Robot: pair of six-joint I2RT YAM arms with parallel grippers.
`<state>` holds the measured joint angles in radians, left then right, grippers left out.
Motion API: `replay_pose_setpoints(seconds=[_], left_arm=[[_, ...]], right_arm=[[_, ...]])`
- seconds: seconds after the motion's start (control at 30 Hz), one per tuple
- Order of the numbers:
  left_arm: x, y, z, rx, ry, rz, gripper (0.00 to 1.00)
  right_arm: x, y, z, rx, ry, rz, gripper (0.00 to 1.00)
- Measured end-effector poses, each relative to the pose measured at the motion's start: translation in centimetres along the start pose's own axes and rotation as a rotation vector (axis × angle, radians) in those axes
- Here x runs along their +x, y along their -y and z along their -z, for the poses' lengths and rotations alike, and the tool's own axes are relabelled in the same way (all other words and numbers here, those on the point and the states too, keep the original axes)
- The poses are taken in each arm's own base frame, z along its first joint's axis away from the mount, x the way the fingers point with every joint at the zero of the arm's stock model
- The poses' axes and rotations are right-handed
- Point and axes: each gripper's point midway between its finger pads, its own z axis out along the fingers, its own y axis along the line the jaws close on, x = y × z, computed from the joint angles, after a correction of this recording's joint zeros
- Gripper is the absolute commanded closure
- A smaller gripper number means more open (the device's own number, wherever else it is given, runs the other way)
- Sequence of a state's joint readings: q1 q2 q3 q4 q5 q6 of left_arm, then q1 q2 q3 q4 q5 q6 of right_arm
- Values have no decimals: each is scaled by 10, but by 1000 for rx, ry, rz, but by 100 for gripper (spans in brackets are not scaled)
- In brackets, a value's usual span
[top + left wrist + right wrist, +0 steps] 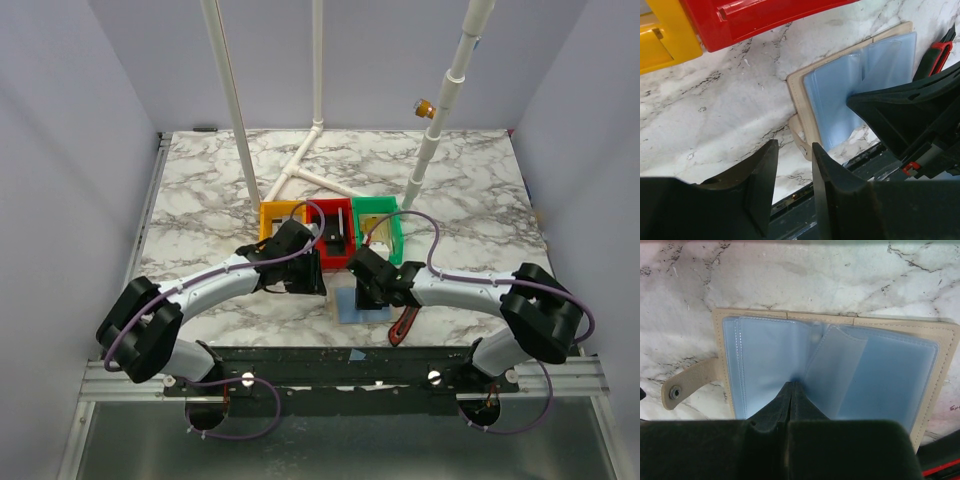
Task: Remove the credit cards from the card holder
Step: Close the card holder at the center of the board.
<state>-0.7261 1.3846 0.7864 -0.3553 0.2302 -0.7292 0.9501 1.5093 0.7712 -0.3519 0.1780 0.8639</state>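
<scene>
The card holder [880, 375] lies open and flat on the marble table, tan outside with blue-grey clear pockets. It also shows in the top view [348, 303] and the left wrist view [835, 100]. Its snap strap [687, 385] sticks out to the left. No credit cards show in any view. My right gripper [792, 385] is shut, and its tips press on the pockets at the centre fold beside a raised pocket leaf [835, 370]. I cannot tell whether they pinch the leaf. My left gripper [795, 150] is open and empty, hovering just left of the holder's strap.
A yellow bin [283, 222], a red bin [333, 232] and a green bin [378, 228] stand just behind the arms. A red-and-black tool [403, 322] lies right of the holder by the table's near edge. White pipes cross the back.
</scene>
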Motion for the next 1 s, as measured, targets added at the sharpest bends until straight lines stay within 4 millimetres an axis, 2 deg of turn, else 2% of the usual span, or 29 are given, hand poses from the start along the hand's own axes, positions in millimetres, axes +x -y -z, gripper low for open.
replay_pose_setpoints(seconds=[0.6,0.8,0.83,1.0], left_arm=[[14,3,-17,10,-65,-18,58],[17,5,-19,17,-72,-23,58],[16,5,-19,18,-71,-23,58],[16,5,-19,18,-71,-24,58]], right_arm=[[0,1,1,0,2,-1,99],[-3,-1,7,-13,14,-4,99],[-4,-1,10,-18,18,-5,96],[-15,-6,28,-54,65,-20,65]])
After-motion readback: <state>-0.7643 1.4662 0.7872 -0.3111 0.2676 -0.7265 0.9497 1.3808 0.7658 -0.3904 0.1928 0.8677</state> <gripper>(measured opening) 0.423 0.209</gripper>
